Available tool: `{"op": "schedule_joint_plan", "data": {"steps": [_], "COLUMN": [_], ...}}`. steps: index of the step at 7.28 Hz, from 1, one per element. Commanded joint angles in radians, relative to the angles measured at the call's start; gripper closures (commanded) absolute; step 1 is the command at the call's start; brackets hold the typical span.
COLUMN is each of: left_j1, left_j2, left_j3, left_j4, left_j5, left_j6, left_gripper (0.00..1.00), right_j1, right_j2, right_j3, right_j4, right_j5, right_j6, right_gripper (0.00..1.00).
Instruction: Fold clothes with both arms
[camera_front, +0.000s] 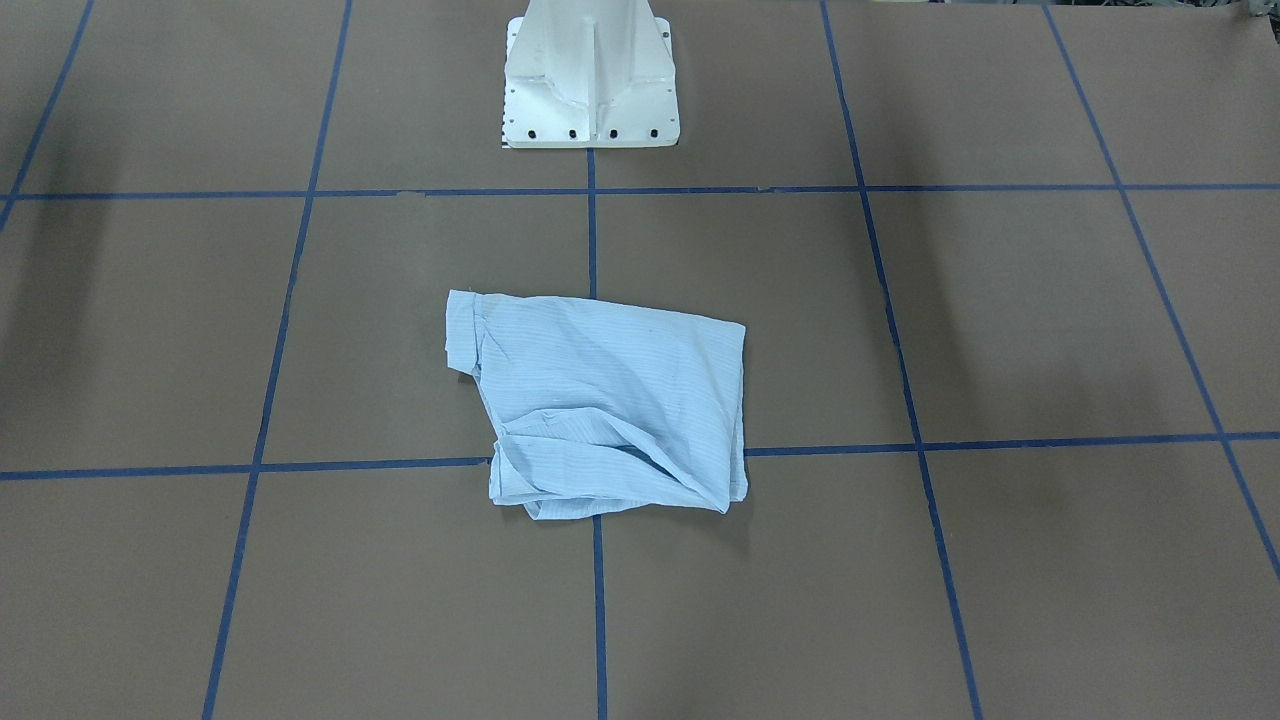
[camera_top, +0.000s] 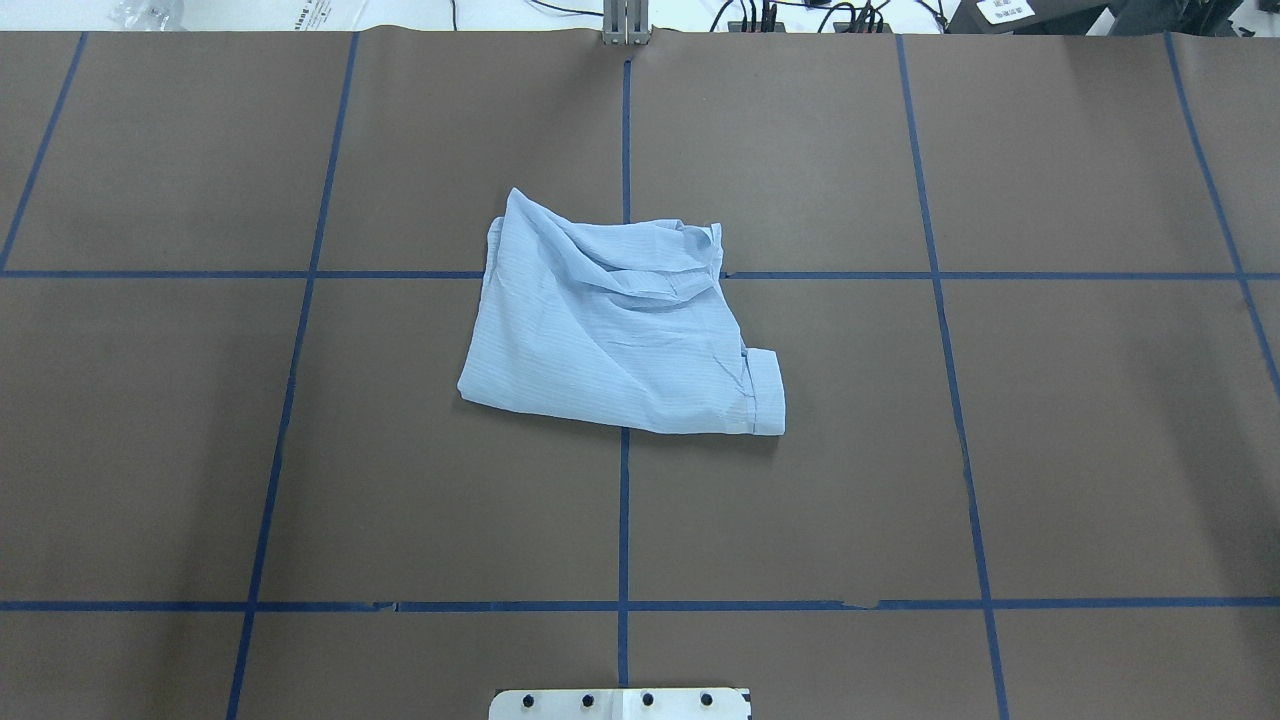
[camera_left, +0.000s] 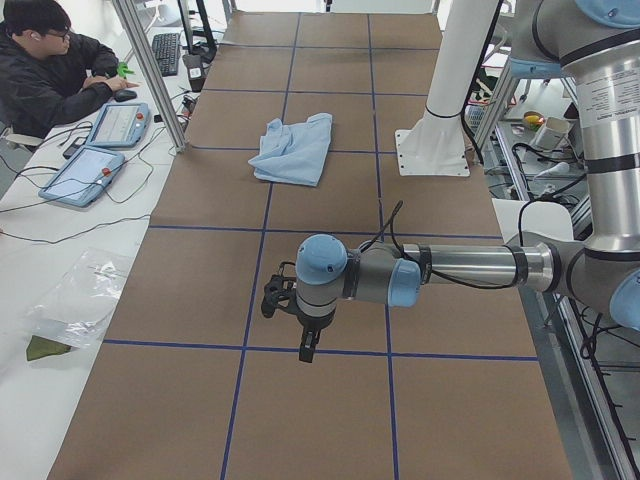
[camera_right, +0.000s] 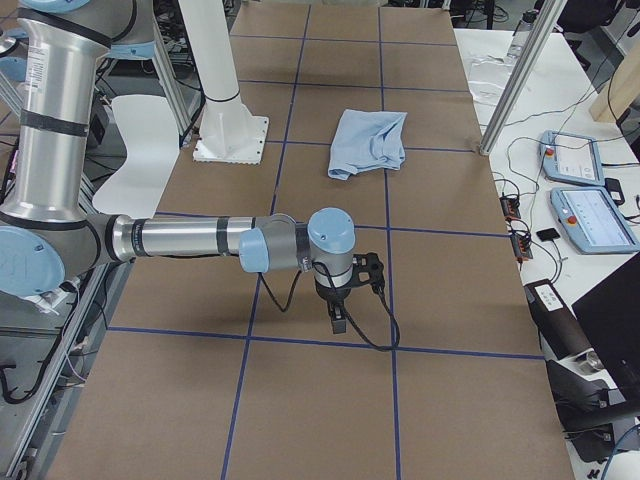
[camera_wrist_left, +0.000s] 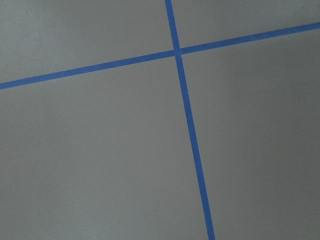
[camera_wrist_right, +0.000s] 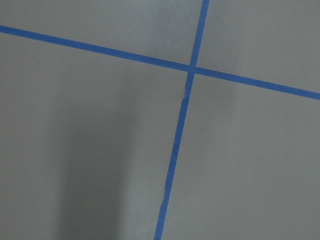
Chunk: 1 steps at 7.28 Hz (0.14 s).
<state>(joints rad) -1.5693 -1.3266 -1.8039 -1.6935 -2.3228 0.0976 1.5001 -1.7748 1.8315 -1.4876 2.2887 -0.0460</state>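
Nearest us, the left gripper (camera_left: 306, 338) and the right gripper (camera_right: 338, 312) hung over bare table (camera_top: 1000, 450), well apart from the shirt (camera_top: 620, 340). We could not tell how far either stood open. The shirt lay folded small at the table's centre, its edge away from the robot rumpled. We judged the folding nearly finished; any next move would call for regrasping that edge.

Covering one taped table (camera_top: 150, 450) from six cameras.
Looking forward and down from behind the robot in the overhead view, with the white pedestal base (camera_top: 620, 703) at the near edge; facing back from the operators' edge in the front view, steeply down, with that base at the top; looking along the table from each end in the two side views, higher and wider, taking in both long edges; pointing down from each wrist, close to the surface, framing only a blue tape cross (camera_wrist_left: 176, 51). Sharing the folded shirt (camera_front: 610, 400) near the table's middle across all four fixed views.
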Motion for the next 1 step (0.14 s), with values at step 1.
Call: {"op": "schedule_joint_plan", "data": {"steps": [1], "left_j1": [0.0], "left_j2": [0.004], "left_j3": [0.002], "left_j4": [0.0], "left_j5": [0.0], "left_j6": [0.004], "left_gripper": [0.0], "right_j1": [-0.003], "right_j2": [0.0], "right_j3": [0.0], "right_j4": [0.0], "right_j5": [0.0], "right_j6": [0.002], "right_gripper": [0.0]}}
